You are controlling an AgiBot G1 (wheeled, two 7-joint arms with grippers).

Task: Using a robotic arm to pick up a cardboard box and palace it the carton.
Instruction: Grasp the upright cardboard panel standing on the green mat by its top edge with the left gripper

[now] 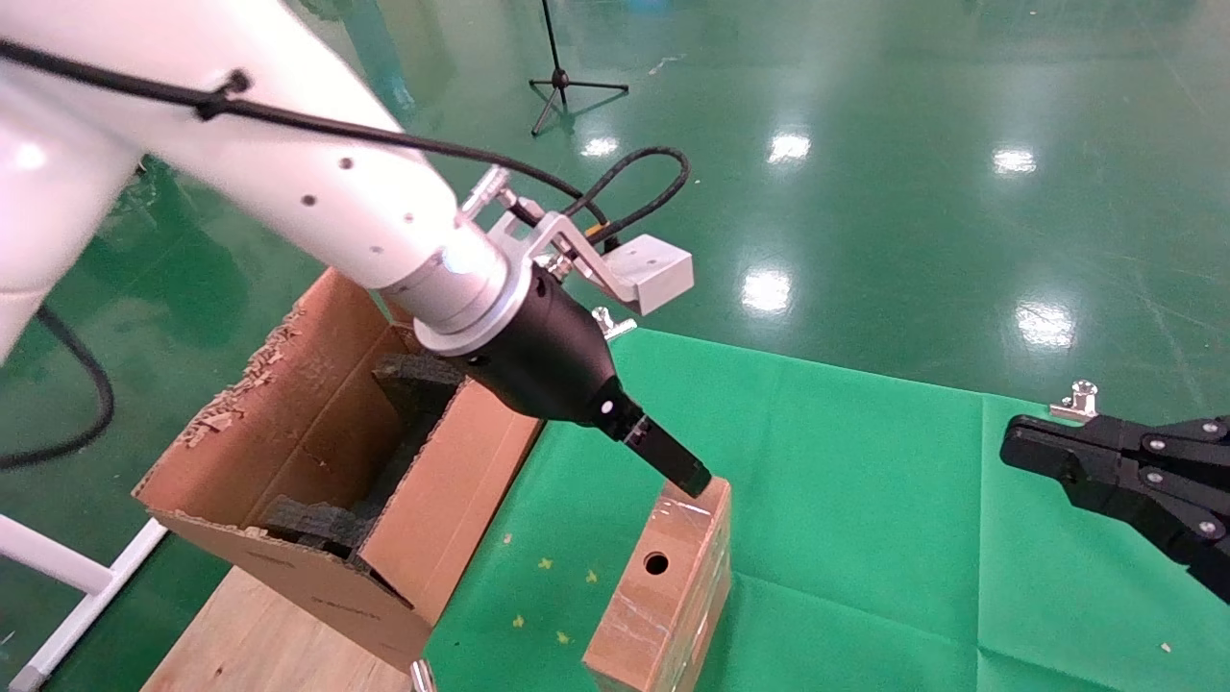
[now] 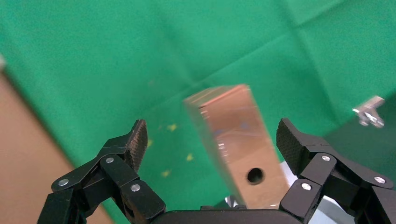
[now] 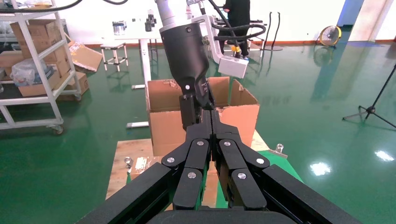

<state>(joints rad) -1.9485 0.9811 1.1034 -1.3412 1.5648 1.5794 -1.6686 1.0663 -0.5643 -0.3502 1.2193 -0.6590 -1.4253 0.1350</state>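
A glossy green floor fills the room, mirroring ceiling lights; a black tripod stand rests on it far off; the right wrist view shows metal shelving stacked with boxes, white tables and a person in dark clothes at the back. Nearer, the tabletop is spread with creased green cloth, and bare plywood shows at its left edge; no writing can be read anywhere.

The carton sits at the tabletop's left edge; it is large, of brown corrugated board, its flaps ragged and torn, with black foam blocks inside. The robotic arm is the left one; smooth white shell, silver wrist ring, grey metal bracket, black cable; its gripper hangs just over the cardboard box, jaws spread wide to either side of it, not holding it. That box is small, oblong and brown, sealed with shiny clear tape, a round hole in the face turned up; it stands on the cloth just beside the carton. The right gripper waits over the tabletop's right side, well apart, jaws pressed together on nothing.
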